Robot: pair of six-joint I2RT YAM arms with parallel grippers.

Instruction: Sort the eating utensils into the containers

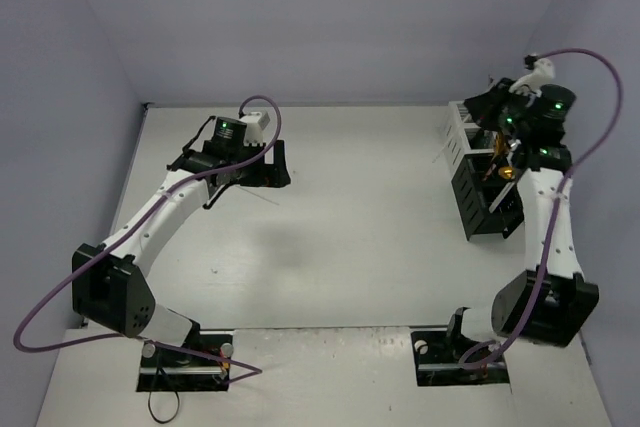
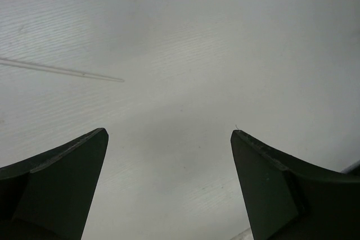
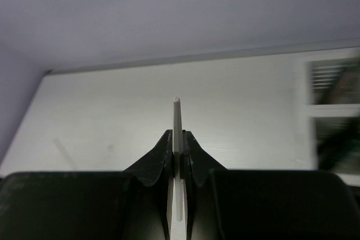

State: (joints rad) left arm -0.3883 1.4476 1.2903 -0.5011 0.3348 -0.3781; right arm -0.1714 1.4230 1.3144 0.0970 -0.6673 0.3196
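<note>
While I look down from the top camera, the left gripper (image 1: 268, 162) hovers over the white tabletop (image 1: 350, 237) in the upper left of the frame. The right gripper (image 1: 478, 113) is up at the upper right, just beside the white rectangular cutlery holder (image 1: 462, 129), with the black slotted holder (image 1: 488, 202) right below it. Both holders already have utensils standing in them. What the right gripper carries is too slim for me to be sure of from here.

From the left wrist, the left jaws are spread wide with nothing between them. A long thin pale chopstick (image 2: 62, 70) lies flat on the table at the upper left of the frame, well apart from both fingers.

From the right wrist, the right jaws are clenched on a second pale chopstick (image 3: 178, 121). Its tip pokes straight out past the fingertips at the centre of the frame. The holders are a blur at the right edge.

I judge these sticks to be very light, stiff and smooth, so they are likely to slip or swivel in a pinch. The loose one lies flat, so I would close across its middle with the fingertips almost brushing the table. I would also lower the held one slowly into a compartment.
</note>
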